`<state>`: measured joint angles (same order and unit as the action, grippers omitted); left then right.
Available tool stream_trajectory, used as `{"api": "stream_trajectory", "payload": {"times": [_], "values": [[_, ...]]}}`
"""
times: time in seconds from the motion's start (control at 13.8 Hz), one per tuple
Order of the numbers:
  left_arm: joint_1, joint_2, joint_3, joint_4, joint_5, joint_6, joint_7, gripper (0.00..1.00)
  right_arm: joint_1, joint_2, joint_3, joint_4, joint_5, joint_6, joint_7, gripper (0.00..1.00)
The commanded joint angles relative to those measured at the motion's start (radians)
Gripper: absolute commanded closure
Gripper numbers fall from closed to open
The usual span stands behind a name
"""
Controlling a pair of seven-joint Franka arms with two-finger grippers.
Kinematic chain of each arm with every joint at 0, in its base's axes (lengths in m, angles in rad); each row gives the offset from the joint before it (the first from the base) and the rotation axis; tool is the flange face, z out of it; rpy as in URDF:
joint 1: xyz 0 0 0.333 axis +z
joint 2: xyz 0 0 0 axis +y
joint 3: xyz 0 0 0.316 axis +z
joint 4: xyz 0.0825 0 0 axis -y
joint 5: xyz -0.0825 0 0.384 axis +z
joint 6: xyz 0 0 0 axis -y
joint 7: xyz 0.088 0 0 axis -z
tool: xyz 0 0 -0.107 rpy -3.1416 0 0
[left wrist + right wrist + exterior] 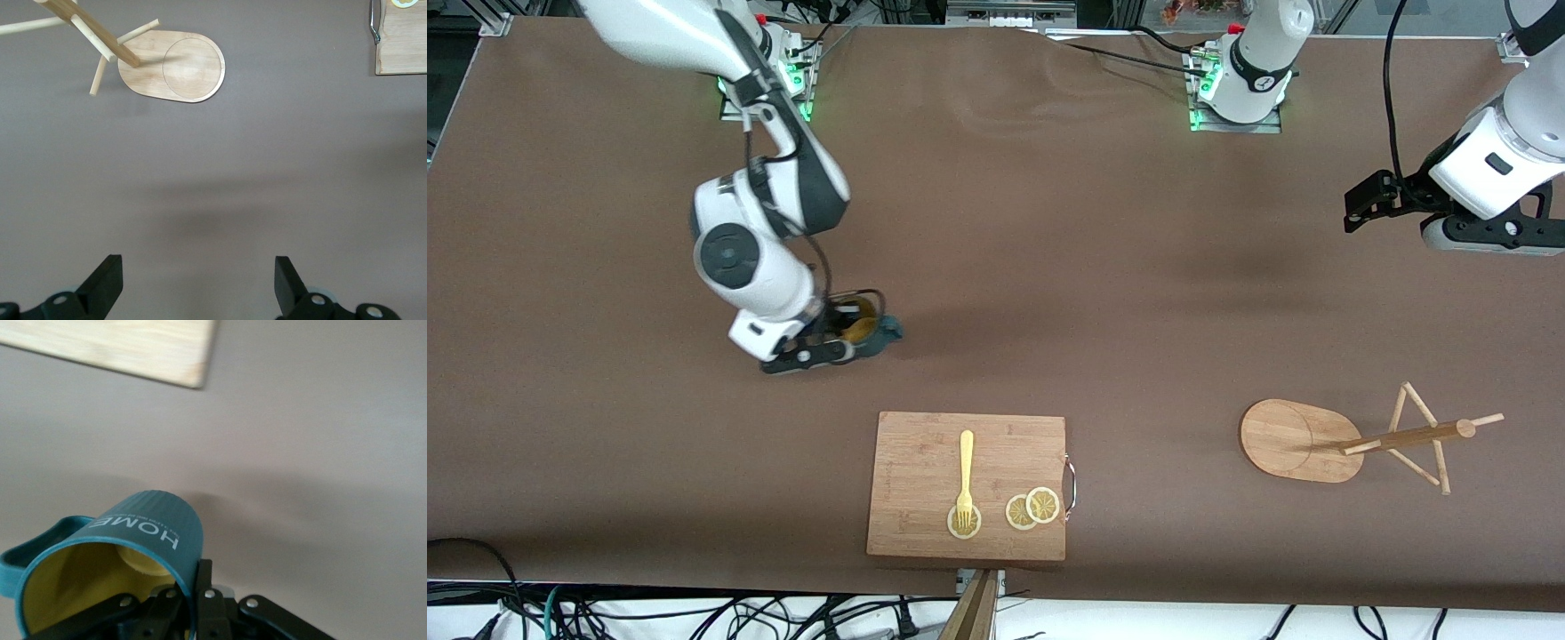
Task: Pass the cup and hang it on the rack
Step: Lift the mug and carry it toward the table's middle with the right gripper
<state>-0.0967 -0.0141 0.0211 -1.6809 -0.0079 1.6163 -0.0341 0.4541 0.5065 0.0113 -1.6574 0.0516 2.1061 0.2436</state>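
The right gripper (838, 336), closed on the rim of the cup (869, 331) with one finger inside and one outside, holds it low over the table (1049, 267) toward the right arm's end. The left gripper (1360, 206), jaws wide and empty, waits above the rack (1303, 440), which stands well apart from the cup.

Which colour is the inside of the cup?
Yellowish-tan inside the teal cup; the right wrist view shows it best.
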Motion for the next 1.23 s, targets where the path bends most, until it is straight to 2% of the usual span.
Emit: {"api": "stream_trajectory", "payload": {"times": [0.0,0.15,0.36,0.73,1.16], "values": [[-0.009,0.011,0.011,0.027,-0.018,-0.019,0.02,0.0,0.118,0.205,-0.007,0.314,0.007,-0.125,0.172,1.0],[-0.009,0.011,0.011,0.027,-0.02,-0.019,0.02,0.0,0.208,0.312,-0.004,0.476,0.008,-0.15,0.3,1.0],[-0.009,0.011,0.011,0.027,-0.02,-0.019,0.02,0.0,0.299,0.424,0.016,0.603,0.008,-0.14,0.44,1.0],[-0.011,0.01,0.01,0.029,-0.02,-0.021,0.016,0.0,0.321,0.452,0.061,0.637,0.008,-0.092,0.508,1.0],[-0.009,0.017,0.005,0.029,-0.02,-0.021,0.022,0.0,0.385,0.469,0.055,0.636,-0.004,-0.055,0.51,1.0]]}}
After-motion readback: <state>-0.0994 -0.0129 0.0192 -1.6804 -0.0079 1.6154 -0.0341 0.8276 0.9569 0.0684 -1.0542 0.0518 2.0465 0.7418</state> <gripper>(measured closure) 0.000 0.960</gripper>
